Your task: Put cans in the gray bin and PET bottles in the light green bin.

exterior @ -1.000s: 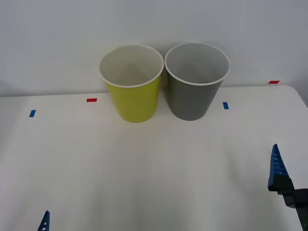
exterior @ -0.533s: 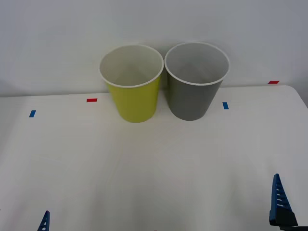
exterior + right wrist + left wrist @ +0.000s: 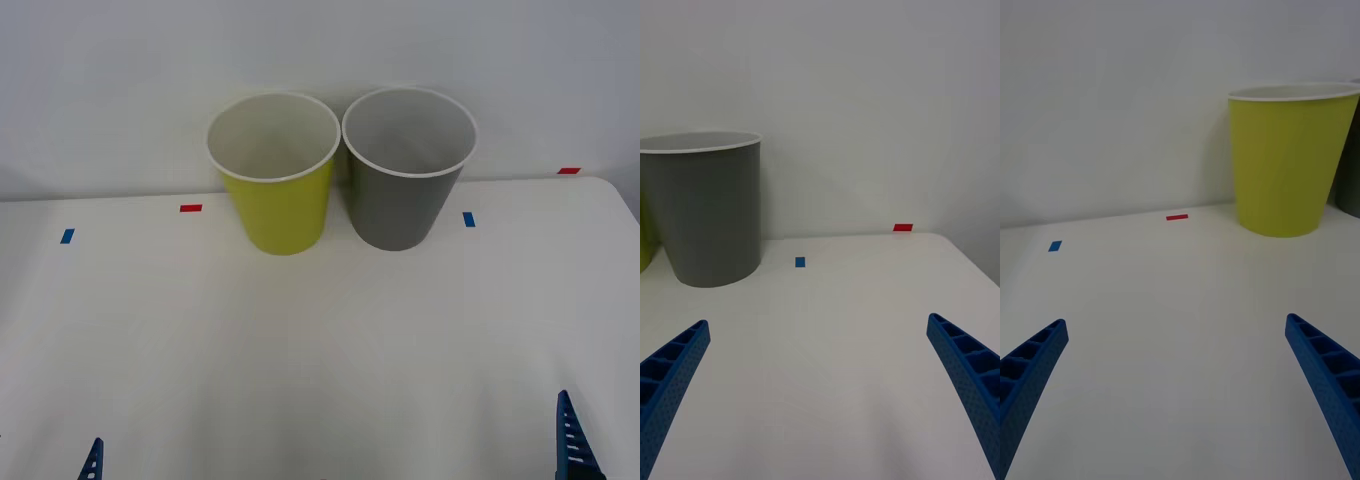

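Note:
The light green bin (image 3: 273,175) and the gray bin (image 3: 408,170) stand upright side by side against the back wall, their rims nearly touching. What lies at their bottoms is hidden. The cans and PET bottles are out of view. My left gripper (image 3: 1176,320) hovers open over the near left of the table, facing the light green bin (image 3: 1289,161), with nothing between its fingers. At the near right my right gripper (image 3: 818,321) is open too, holds nothing, and faces the gray bin (image 3: 707,210). One blue finger of each gripper shows at the front view's bottom edge, left finger (image 3: 91,462) and right finger (image 3: 574,448).
Small tape marks lie on the white table: red (image 3: 190,208) and blue (image 3: 67,236) on the left, blue (image 3: 468,218) and red (image 3: 568,171) on the right. A white wall rises right behind the bins. The table's right edge (image 3: 625,205) runs near the right arm.
My right gripper has drawn back toward the table's near edge, so less of its finger shows in the front view. The left gripper and both bins have stayed put.

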Controlling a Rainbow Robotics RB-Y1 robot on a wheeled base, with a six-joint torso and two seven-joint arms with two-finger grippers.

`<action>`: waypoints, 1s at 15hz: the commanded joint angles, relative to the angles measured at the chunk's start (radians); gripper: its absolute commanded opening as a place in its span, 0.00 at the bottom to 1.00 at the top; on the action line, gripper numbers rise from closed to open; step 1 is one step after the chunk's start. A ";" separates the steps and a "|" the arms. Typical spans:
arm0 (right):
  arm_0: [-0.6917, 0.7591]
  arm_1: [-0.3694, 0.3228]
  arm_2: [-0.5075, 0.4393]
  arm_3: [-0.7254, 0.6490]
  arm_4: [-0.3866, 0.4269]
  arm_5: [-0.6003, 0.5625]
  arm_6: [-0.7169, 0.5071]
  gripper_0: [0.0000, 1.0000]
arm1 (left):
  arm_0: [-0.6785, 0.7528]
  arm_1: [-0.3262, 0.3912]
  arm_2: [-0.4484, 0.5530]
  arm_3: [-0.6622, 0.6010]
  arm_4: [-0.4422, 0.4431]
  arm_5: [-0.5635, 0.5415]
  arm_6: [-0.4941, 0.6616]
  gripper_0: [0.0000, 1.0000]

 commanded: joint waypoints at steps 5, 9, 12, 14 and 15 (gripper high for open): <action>0.001 -0.003 0.000 0.000 0.001 0.000 0.000 1.00 | 0.000 0.000 0.000 0.000 0.000 0.000 0.000 1.00; 0.001 -0.003 0.000 0.000 0.001 0.000 0.000 1.00 | 0.000 0.000 0.000 0.000 0.000 0.000 0.000 1.00; 0.001 -0.003 0.000 0.000 0.001 0.000 0.000 1.00 | 0.000 0.000 0.000 0.000 0.000 0.000 0.000 1.00; 0.001 -0.003 0.000 0.000 0.001 0.000 0.000 1.00 | 0.000 0.000 0.000 0.000 0.000 0.000 0.000 1.00; 0.001 -0.003 0.000 0.000 0.001 0.000 0.000 1.00 | 0.000 0.000 0.000 0.000 0.000 0.000 0.000 1.00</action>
